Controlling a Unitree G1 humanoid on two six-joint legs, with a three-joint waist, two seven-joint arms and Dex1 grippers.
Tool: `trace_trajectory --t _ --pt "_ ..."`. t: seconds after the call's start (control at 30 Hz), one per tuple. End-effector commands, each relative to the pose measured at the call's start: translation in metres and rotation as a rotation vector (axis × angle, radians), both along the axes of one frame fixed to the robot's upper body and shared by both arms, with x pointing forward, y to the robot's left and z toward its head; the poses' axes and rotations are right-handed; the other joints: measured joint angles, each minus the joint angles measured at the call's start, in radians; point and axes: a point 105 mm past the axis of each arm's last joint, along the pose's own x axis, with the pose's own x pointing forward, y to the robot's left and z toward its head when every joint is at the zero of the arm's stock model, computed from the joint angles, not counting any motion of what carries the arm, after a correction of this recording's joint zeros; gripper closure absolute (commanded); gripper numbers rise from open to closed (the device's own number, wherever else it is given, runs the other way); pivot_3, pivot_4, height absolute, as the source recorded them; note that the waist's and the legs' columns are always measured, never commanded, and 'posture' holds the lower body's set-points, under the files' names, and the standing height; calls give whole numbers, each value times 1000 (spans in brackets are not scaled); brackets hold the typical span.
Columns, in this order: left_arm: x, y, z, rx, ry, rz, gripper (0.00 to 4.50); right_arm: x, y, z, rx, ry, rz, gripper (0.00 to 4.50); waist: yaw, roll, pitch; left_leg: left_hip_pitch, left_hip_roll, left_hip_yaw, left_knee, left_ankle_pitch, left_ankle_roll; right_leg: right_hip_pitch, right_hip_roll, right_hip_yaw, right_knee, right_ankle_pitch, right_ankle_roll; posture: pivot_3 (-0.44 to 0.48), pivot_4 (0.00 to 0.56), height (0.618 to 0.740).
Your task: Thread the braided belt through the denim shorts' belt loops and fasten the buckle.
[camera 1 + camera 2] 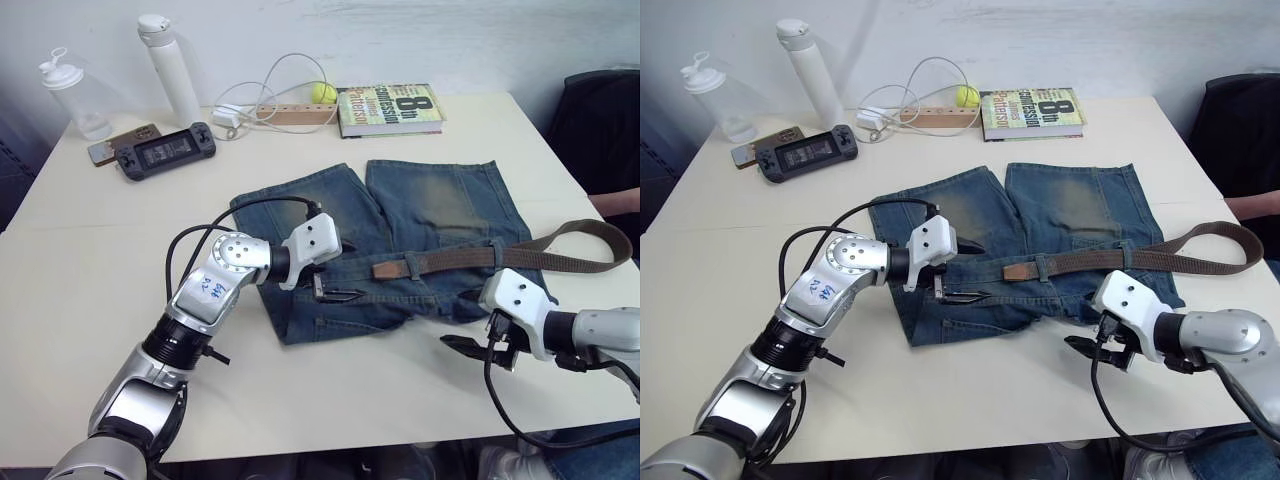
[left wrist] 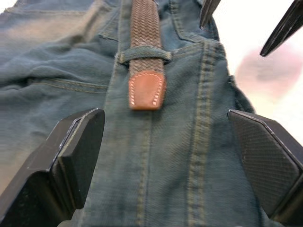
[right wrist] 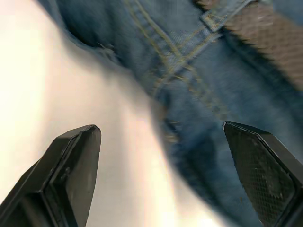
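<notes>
Denim shorts (image 1: 400,240) flat mid-table, waistband toward robot. Braided belt (image 1: 470,258) along waistband, under belt loops (image 2: 143,53), tan tip just past one loop; rest curling off shorts' right edge. Buckle not made out. Left gripper (image 1: 333,293) spread wide, hovering just short of tip, likely lined up to pull it onward. Right gripper (image 1: 468,346) also spread, empty, over bare table beside waistband's right corner, probably moving in to grip waistband's near edge.

Head eyes look down; wrist cameras close over denim shorts (image 1: 420,240)
</notes>
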Motion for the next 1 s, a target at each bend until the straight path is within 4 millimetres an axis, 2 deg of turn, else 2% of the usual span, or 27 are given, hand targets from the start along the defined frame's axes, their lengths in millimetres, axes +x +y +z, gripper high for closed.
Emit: trace_trajectory --t 0.03,0.27,0.4,0.5,0.57,0.67,0.7,0.8,0.9,1.0 --pt "0 -4 13 -10 -82 -26 0 10 -9 6 -18 -80 -16 125 1 0 0 0 0 0 0 0 0 0 0 0 0 0 0 0 150 740" --pt "1 -12 1 48 -116 -72 0 16 -15 0 -33 -49 -39 125 3 0 0 0 0 0 0 0 0 0 0 0 0 0 0 0 150 740" --pt "3 -23 -5 76 -141 -95 0 24 -20 -20 -77 6 -84 125 3 0 0 0 0 0 0 0 0 0 0 0 0 0 0 0 150 740" --pt "15 -28 -11 97 -190 -62 0 29 -23 -29 -74 26 -130 864 2 0 0 0 0 0 0 0 0 0 0 0 0 0 0 0 150 740" --pt "21 -31 -15 142 -258 -60 0 29 -23 -31 -57 37 -148 1779 1 -1 0 1 0 0 0 0 0 1 0 0 0 0 0 0 150 740" --pt "28 -38 -12 128 -307 -40 0 29 -25 -35 -49 46 -164 2917 -1 -2 -1 1 0 0 1 0 0 1 0 0 0 0 0 0 150 740" --pt "30 -41 -11 135 -333 -43 0 29 -26 -36 -46 48 -170 3461 -1 -2 -1 2 0 0 1 0 0 2 0 0 0 0 0 0 150 740" --pt "32 -48 -12 168 -420 -75 0 30 -28 -37 -38 50 -190 4391 1 -2 -1 2 0 0 1 0 0 3 0 0 0 0 0 0 150 740" --pt "33 -62 -12 164 -503 -99 0 29 -29 -40 -29 53 -205 4420 4 -4 -2 2 0 -1 1 0 0 3 0 0 0 0 0 0 150 740" --pt "32 -67 -16 186 -555 -123 0 28 -28 -41 -24 55 -206 4420 4 -5 -2 2 0 -1 1 0 0 3 0 -1 0 0 0 0 150 740"
